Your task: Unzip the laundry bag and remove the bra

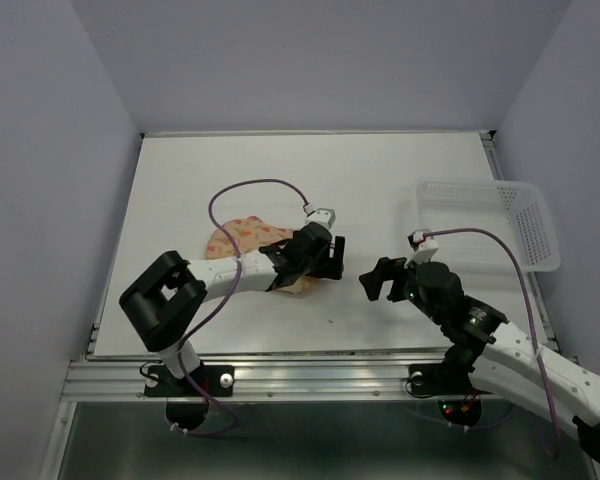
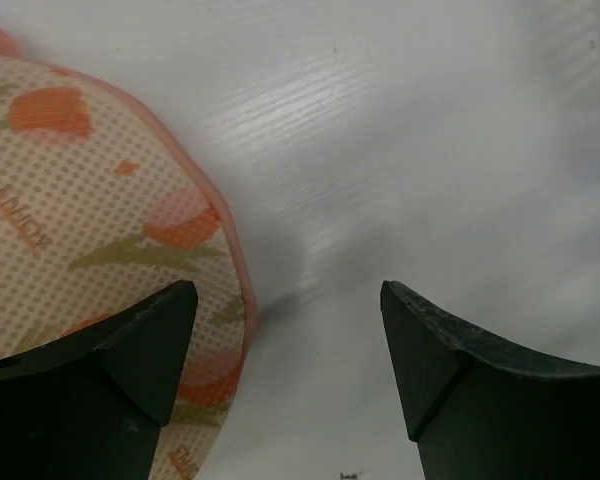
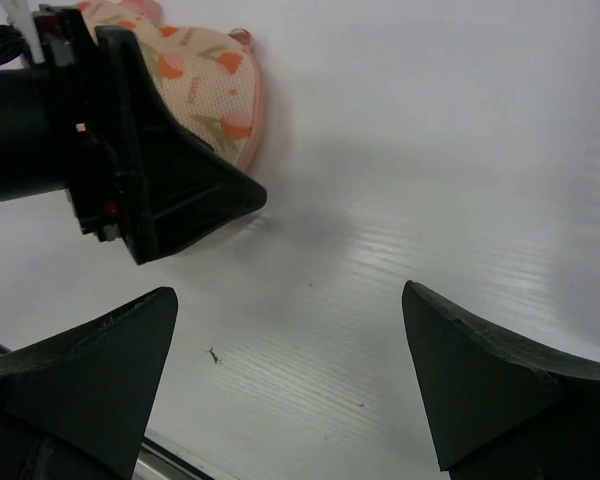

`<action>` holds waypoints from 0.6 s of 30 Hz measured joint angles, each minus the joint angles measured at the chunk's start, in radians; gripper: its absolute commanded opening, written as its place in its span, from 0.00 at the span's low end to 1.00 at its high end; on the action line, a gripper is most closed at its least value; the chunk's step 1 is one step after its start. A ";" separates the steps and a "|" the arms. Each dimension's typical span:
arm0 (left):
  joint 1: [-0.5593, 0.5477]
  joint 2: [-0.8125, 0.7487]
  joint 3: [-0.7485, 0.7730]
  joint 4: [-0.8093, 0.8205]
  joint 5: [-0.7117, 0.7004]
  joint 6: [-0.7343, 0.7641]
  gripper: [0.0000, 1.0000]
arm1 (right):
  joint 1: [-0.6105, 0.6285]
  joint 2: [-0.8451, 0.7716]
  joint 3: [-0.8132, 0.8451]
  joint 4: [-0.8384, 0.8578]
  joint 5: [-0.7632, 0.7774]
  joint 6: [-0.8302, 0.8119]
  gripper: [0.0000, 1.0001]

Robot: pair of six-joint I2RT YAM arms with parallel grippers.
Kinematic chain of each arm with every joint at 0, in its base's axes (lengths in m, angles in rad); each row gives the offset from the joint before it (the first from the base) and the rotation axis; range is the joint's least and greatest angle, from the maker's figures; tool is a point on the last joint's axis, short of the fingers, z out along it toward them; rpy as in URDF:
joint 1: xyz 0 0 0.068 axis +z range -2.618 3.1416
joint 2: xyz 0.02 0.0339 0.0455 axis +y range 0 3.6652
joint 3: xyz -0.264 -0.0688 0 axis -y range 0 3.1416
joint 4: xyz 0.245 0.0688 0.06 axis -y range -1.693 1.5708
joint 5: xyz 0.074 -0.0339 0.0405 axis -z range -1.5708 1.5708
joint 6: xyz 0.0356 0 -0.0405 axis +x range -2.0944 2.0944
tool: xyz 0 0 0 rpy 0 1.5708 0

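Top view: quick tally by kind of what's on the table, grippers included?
laundry bag, peach, patterned: 1
mesh basket, clear: 1
grippers, black, both open: 2 (left gripper, right gripper)
bra: 0 in view
Total: 4

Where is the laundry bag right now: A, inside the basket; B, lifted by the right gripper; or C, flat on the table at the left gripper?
C: the bag lies flat on the table, its edge beneath one finger of the open left gripper, apart from the basket.
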 measured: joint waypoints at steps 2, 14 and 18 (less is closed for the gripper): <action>-0.004 -0.092 -0.065 -0.026 -0.009 -0.021 0.89 | 0.000 -0.045 -0.012 -0.001 -0.003 0.001 1.00; 0.007 -0.507 -0.202 -0.088 -0.203 -0.251 0.93 | 0.000 -0.104 -0.023 0.007 -0.025 -0.002 1.00; 0.008 -0.637 -0.373 -0.100 -0.233 -0.385 0.92 | 0.000 -0.072 -0.032 0.046 -0.060 -0.002 1.00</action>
